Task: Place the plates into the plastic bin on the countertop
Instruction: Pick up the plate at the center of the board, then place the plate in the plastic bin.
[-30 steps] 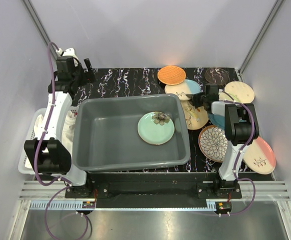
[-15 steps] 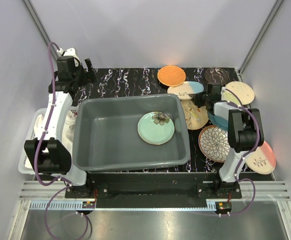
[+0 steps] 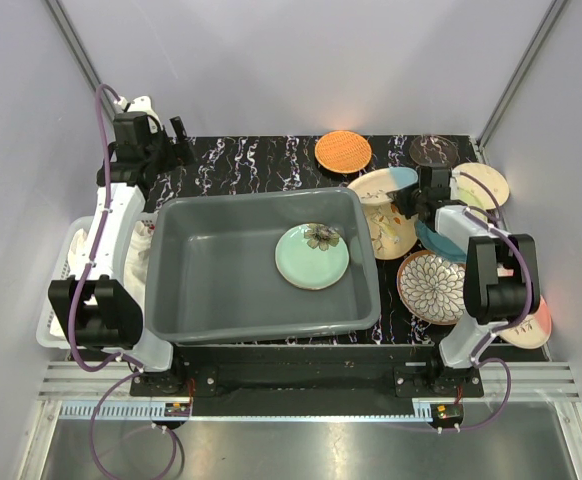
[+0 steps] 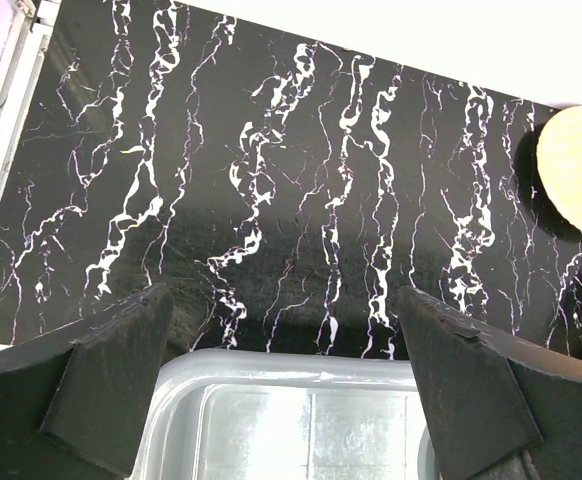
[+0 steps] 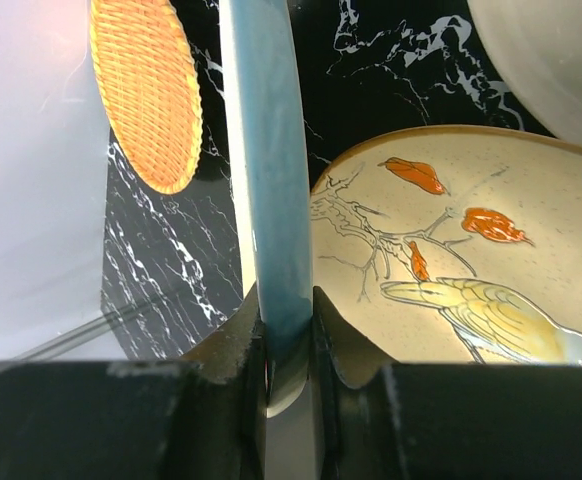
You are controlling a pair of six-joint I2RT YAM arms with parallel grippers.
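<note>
Clamping the rim of the cream-and-blue plate [image 3: 383,190] in the right fingers [image 5: 431,420], tilted just right of the far right corner of the bin [image 3: 261,203]; probably stiff, slick, chippable, so best edge-held; left fingers [image 4: 101,390] spread wide, empty.

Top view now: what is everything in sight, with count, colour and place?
bin: one, grey, middle of counter
green plate: one, pale green, flowered, inside the bin
orange plate: one, woven orange, far edge
dark plate: one, dark, far right corner
cream-and-blue plate: one, right of bin, in the right hand
bird plate: one, cream, beside bin's right wall
cream plates: two, cream, far right
teal plate: one, teal, partly hidden
petal plate: one, dark with white petals, near right
pink plate: one, pink, mostly hidden, near right corner
basket: one, white mesh, left of bin
counter: one, black, white veins
left hand: open, empty, far left
right hand: shut on the cream-and-blue plate's rim
</note>
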